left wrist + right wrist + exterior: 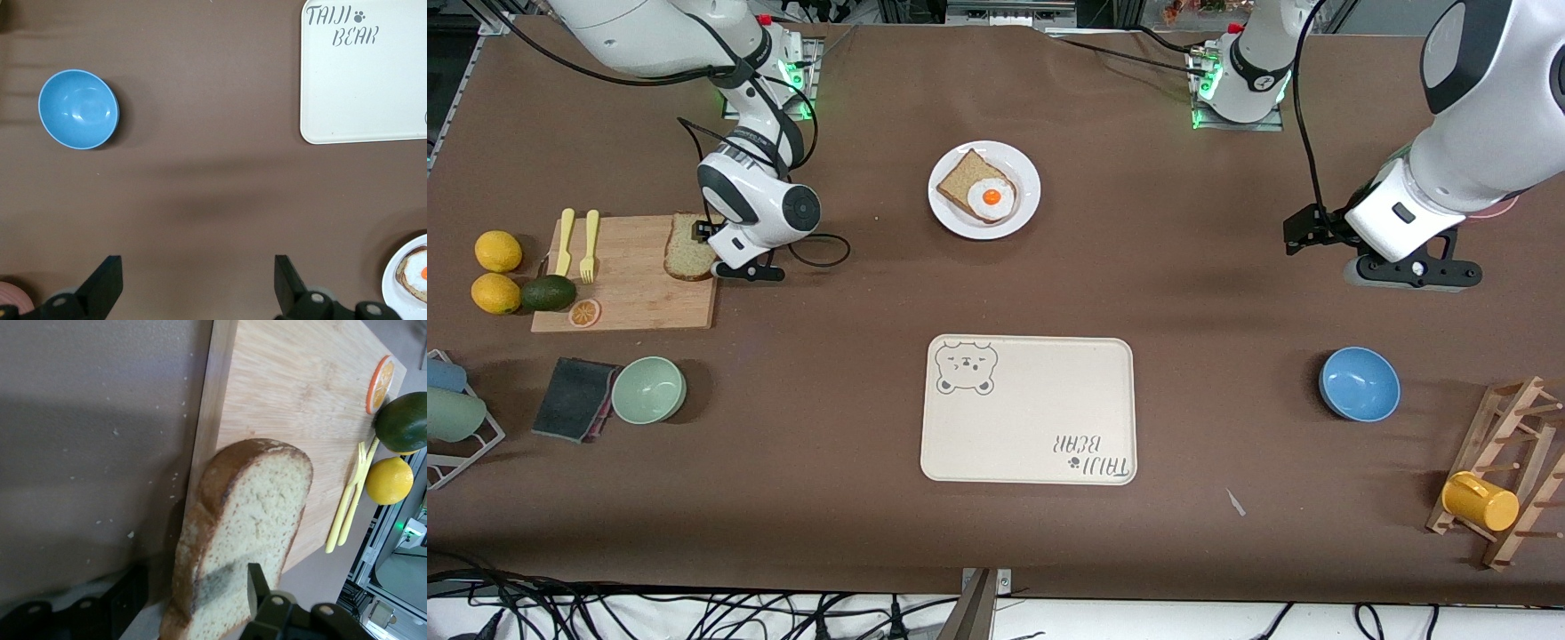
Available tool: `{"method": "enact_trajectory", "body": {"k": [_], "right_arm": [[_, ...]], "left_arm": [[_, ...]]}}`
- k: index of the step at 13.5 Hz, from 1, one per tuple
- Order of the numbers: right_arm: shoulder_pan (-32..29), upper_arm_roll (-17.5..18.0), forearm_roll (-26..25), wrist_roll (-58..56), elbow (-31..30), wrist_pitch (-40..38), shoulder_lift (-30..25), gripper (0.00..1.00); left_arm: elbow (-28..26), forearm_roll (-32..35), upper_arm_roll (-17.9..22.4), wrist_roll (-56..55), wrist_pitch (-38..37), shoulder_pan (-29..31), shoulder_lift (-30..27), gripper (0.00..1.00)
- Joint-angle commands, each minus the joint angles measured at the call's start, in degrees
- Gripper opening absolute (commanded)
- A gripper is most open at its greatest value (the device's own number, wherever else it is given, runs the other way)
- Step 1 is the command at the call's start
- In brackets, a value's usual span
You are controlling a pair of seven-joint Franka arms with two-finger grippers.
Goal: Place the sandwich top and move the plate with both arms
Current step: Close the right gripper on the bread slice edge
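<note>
The sandwich top (687, 249) is a light tan bread slice on the wooden cutting board (627, 293), at the board's edge toward the table's middle. My right gripper (704, 233) is low over the slice's flat end, open. In the right wrist view, one finger (257, 587) is over the slice's face (253, 513) and the other finger (130, 593) is beside its crust; neither presses it. The white plate (1023, 173) holds a darker slice with a fried egg (990, 197). My left gripper (1307, 229) (198, 287) hangs open and empty over bare table at the left arm's end.
The cream bear tray (1030, 411) lies nearer the front camera than the plate. A blue bowl (1359, 382), a wooden rack with a yellow cup (1480, 500), a green bowl (648, 388), a yellow fork and knife, an avocado (548, 292) and lemons (496, 271) are around.
</note>
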Motion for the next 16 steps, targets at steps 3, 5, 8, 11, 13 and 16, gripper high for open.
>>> {"method": "enact_trajectory", "body": {"k": [3,5,8,11,13,16], "right_arm": [[-0.38,1.29,-1.15,0.33,-0.16,-1.95,-1.63,0.59],[-0.38,1.38,-0.97,1.64,-0.42,-2.04,-1.81,0.53],[-0.38,1.29,-0.97,1.82,-0.42,-1.96,-1.46,0.37],[-0.38,1.46,-0.97,1.9,-0.51,-2.22,-1.37,0.14],[-0.38,3.39,-0.89,1.21,-0.33,-4.58,-2.16,0.0],[-0.38,5.59,1.48,0.76,-0.16,-5.21,-5.23,0.0]], "left_arm": [[0.96,1.53,-0.26,0.44,-0.96,0.36,-0.01,1.0],[0.96,1.53,-0.26,0.44,-0.96,0.36,0.08,1.0],[0.95,1.45,-0.26,0.44,-0.96,0.36,0.25,1.0],[0.96,1.53,-0.26,0.44,-0.87,0.45,0.34,1.0],[0.96,2.06,-0.18,0.44,-0.78,0.45,0.34,1.0],[0.96,3.56,-0.26,0.44,-0.69,0.28,0.34,1.0]]}}
